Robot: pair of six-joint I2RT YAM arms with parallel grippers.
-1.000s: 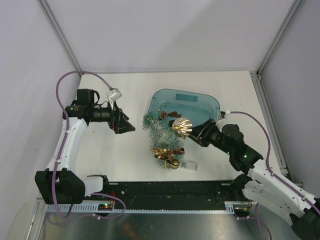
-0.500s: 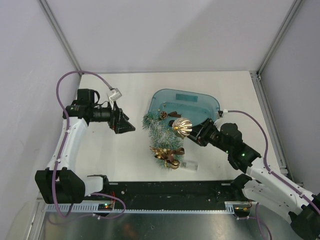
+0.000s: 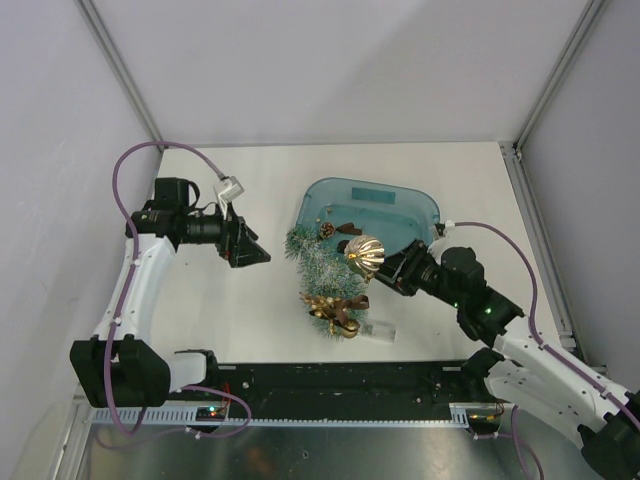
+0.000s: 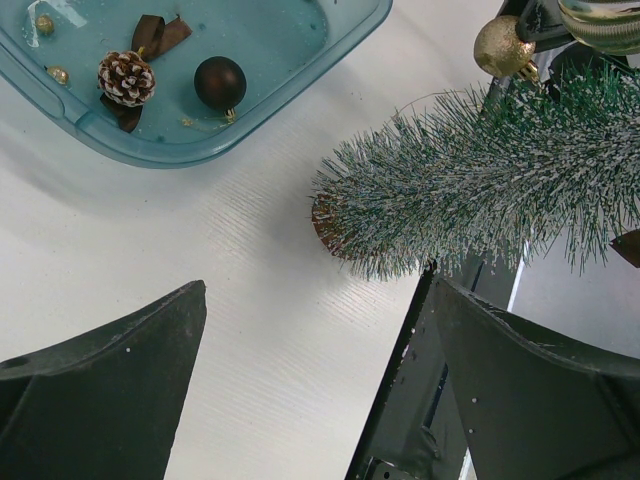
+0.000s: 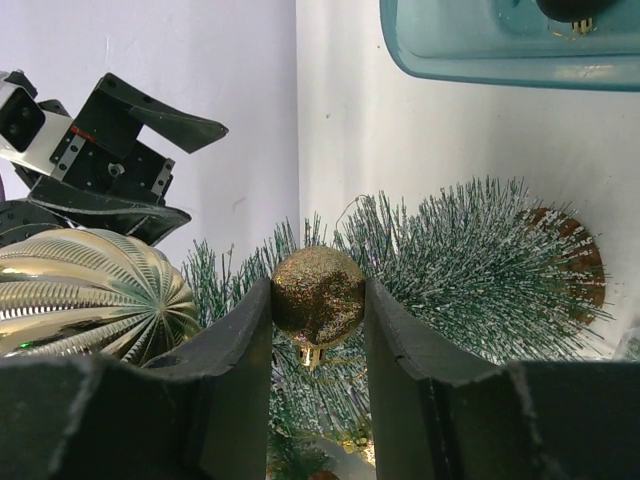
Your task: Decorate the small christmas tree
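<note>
The right gripper (image 5: 318,300), jaws holding a gold glitter ball (image 5: 318,290), has crept closer to the small christmas tree (image 3: 320,270) standing mid-tabletop, probably to hang it, while the left gripper (image 4: 318,287) keeps jaws wide.

Room on the left, a crowd in the middle

The small christmas tree (image 3: 318,268) stands in the middle of the tabletop (image 3: 260,180), and the teal tub (image 3: 400,200) sits just behind it toward the far edge. The right end effector (image 3: 383,266) comes in from the right edge, pinching a small gold ball (image 5: 318,292), with a big gold ball (image 3: 365,253) just beside it. The left end effector (image 3: 250,252), wide open, has bare tabletop between it and the tree. The far left corner is bare too.
</note>
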